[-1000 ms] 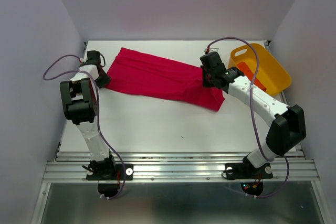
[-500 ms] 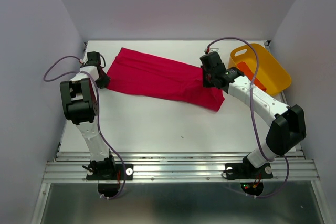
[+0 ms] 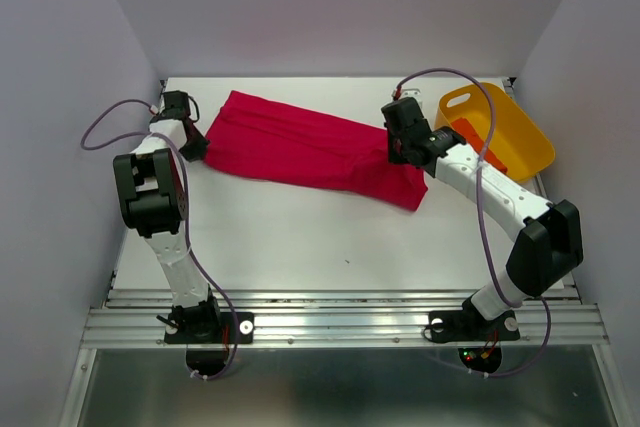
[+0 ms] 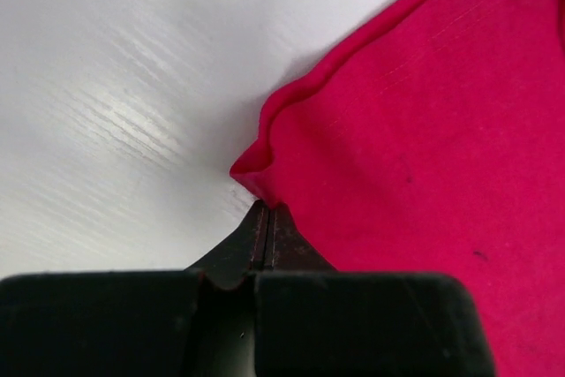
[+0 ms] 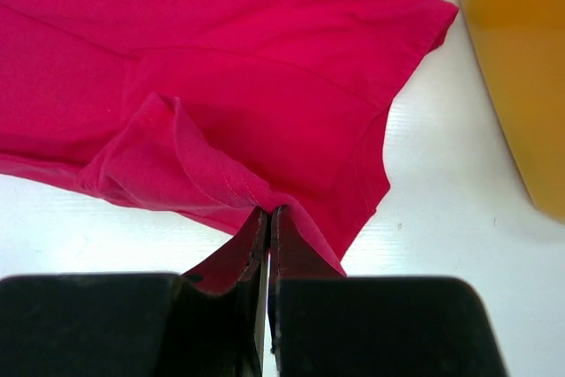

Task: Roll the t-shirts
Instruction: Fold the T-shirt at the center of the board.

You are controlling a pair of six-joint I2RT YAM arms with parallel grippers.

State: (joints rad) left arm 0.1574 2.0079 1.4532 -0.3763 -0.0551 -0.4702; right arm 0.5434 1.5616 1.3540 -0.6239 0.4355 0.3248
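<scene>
A crimson t-shirt (image 3: 300,145) lies folded into a long band across the back of the table, slanting from far left to the right. My left gripper (image 3: 199,143) is shut on its left corner; the left wrist view shows a small peak of the red cloth (image 4: 265,169) pinched at the tips of the left gripper (image 4: 267,207). My right gripper (image 3: 396,154) is shut on a raised fold at the right end, and the fold (image 5: 212,174) rises into the tips of the right gripper (image 5: 268,214). An orange-red rolled t-shirt (image 3: 480,144) lies in the tub.
A yellow plastic tub (image 3: 525,137) with handles stands at the back right, close to my right arm; its wall (image 5: 521,68) fills the right wrist view's upper right. White walls close in the table on the left, back and right.
My left gripper has closed on the shirt's left corner and shifted slightly toward the back. The right arm and the shirt's right end have held still.
</scene>
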